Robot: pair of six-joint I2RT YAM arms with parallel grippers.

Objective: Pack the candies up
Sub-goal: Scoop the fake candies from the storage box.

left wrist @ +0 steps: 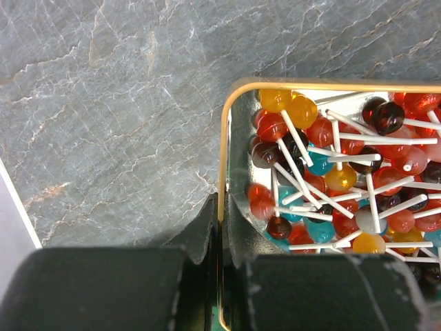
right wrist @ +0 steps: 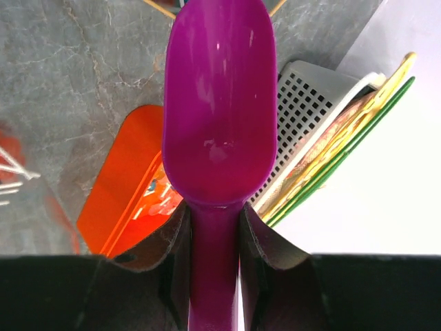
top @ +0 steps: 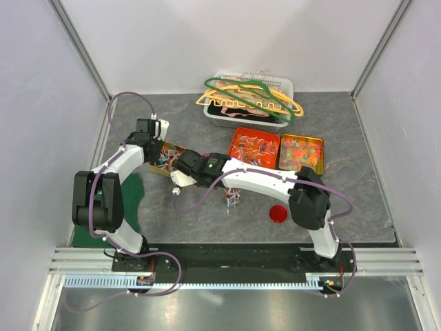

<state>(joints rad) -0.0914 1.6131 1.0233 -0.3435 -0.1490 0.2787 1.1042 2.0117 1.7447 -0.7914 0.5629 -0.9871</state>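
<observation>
A gold-rimmed tin [top: 167, 148] holds many small round sweets [left wrist: 331, 172] on white sticks, in red, orange, blue and dark colours. My left gripper [left wrist: 222, 215] is shut on the tin's left rim [left wrist: 223, 152], one finger inside and one outside; it also shows in the top view [top: 158, 140]. My right gripper [right wrist: 213, 221] is shut on the handle of a purple scoop [right wrist: 219, 103], whose bowl is empty and points over the tin's edge. In the top view the right gripper [top: 182, 165] is right beside the tin. A small glass jar [top: 232, 198] with a few sweets stands near the middle.
A red lid [top: 278, 214] lies right of the jar. An orange tin [top: 238, 132] and a gold tin [top: 322, 148] of small mixed candies sit behind. A white basket [top: 286, 86] with plastic hangers [top: 241, 88] is at the back. A green cloth [top: 134, 196] lies at the left.
</observation>
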